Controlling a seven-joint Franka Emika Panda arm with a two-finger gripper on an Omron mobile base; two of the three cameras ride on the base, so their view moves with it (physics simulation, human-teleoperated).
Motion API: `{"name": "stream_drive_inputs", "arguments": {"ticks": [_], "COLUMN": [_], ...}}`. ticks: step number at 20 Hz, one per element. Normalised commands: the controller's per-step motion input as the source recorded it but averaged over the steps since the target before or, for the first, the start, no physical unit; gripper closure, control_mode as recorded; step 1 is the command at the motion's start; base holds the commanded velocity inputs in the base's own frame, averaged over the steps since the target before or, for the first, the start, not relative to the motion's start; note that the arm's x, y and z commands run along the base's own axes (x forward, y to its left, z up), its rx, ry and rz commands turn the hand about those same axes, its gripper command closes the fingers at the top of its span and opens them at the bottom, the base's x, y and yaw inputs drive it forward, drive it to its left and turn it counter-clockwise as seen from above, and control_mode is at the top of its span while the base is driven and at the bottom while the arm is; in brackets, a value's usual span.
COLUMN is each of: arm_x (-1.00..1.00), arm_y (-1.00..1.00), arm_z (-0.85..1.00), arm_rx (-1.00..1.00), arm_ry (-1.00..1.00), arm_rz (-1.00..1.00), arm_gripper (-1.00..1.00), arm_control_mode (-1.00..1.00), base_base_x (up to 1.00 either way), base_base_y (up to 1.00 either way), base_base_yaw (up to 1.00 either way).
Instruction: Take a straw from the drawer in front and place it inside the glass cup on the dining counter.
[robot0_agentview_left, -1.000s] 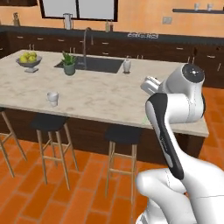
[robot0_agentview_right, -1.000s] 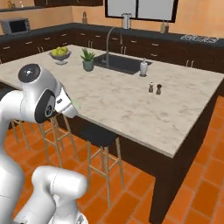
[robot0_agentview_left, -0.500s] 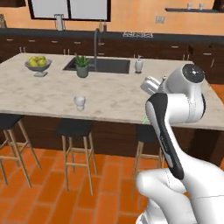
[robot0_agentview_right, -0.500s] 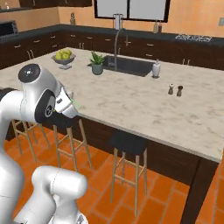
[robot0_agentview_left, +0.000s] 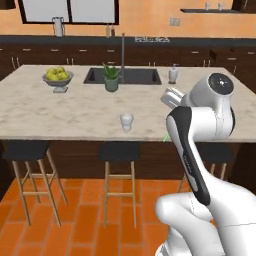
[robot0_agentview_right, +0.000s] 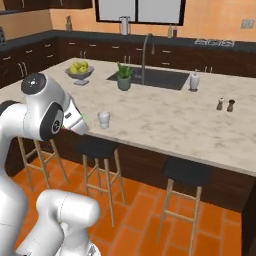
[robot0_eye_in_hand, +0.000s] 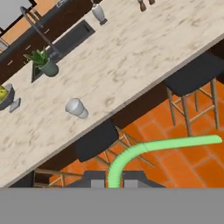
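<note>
In the hand view the gripper (robot0_eye_in_hand: 114, 181) is pinched on the straw (robot0_eye_in_hand: 144, 151), which runs out toward 2 o'clock over the floor; the cup (robot0_eye_in_hand: 76, 107) stands on the counter (robot0_eye_in_hand: 144, 52) at 11 o'clock, near its edge.

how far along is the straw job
Picking up looks done: the straw sits pinched in the gripper, its jaws shut on it. The arm holds it off the dining counter, above the stools. Left: carry it to the glass cup, which has nothing in it, and drop it in.
</note>
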Motion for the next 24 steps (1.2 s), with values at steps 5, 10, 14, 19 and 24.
{"name": "stream_drive_inputs", "arguments": {"ticks": [5,10,14,19,24], "arm_x": [0.00,0.00,0.00,0.00,0.00], "arm_y": [0.00,0.00,0.00,0.00,0.00], "arm_z": [0.00,0.00,0.00,0.00,0.00], "arm_rx": [0.00,0.00,0.00,0.00,0.00], "arm_ry": [0.00,0.00,0.00,0.00,0.00], "arm_rz": [0.00,0.00,0.00,0.00,0.00], "arm_gripper": [1.00,1.00,1.00,1.00,1.00], "arm_control_mode": [1.00,1.00,1.00,1.00,1.00], "base_base_x": [0.00,0.00,0.02,0.18,0.33], "base_base_y": [1.00,1.00,0.82,0.02,-0.03], "base_base_yaw": [-0.24,-0.24,-0.16,0.00,0.00]}}
